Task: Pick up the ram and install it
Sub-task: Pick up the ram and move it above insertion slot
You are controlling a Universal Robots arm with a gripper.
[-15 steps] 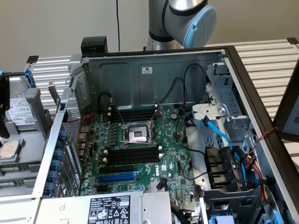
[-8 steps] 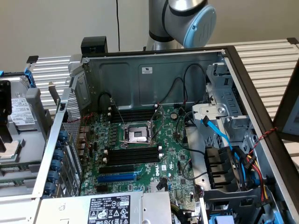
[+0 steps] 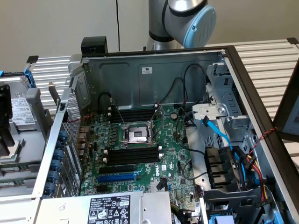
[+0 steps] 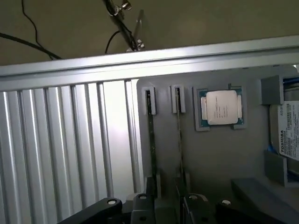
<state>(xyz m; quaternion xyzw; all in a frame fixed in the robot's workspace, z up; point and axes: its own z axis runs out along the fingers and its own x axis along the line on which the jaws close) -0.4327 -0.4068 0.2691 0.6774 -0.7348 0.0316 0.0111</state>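
**Exterior view.** An open computer case (image 3: pixel 154 74) lies on a ribbed metal table (image 3: pixel 268 60) with its motherboard (image 3: pixel 140 158) facing up. A square processor socket (image 3: pixel 138 135) sits near the board's centre, between two banks of long black slots: one toward the case's back wall (image 3: pixel 132 114), one nearer the camera (image 3: pixel 133 155). A blue slot (image 3: pixel 117 177) lies just beside the nearer bank, on its camera side. Cables (image 3: pixel 245 163) and a drive cage (image 3: pixel 224 116) occupy the exterior view's right. The arm (image 3: pixel 182 18) rises behind the back wall. A labelled drive (image 3: pixel 18 109) rests outside the case, at the exterior view's left.

**Wrist view.** The hand (image 4: pixel 167 207) hangs over a grey holder (image 4: pixel 219 158) on the table, its fingers (image 4: pixel 140 205) spread apart and clamped on nothing. The ram (image 4: pixel 180 140) stands on edge in a narrow slot of the holder and shows as a thin line. A second stick (image 4: pixel 151 140) stands parallel in the neighbouring slot, just beside it. Each runs toward a different finger; whether a finger touches either cannot be told. Near the sticks a processor (image 4: pixel 221 107) lies flat in its own recess, with the drive (image 4: pixel 287 130) past it. The ram is in the holder, not yet installed.
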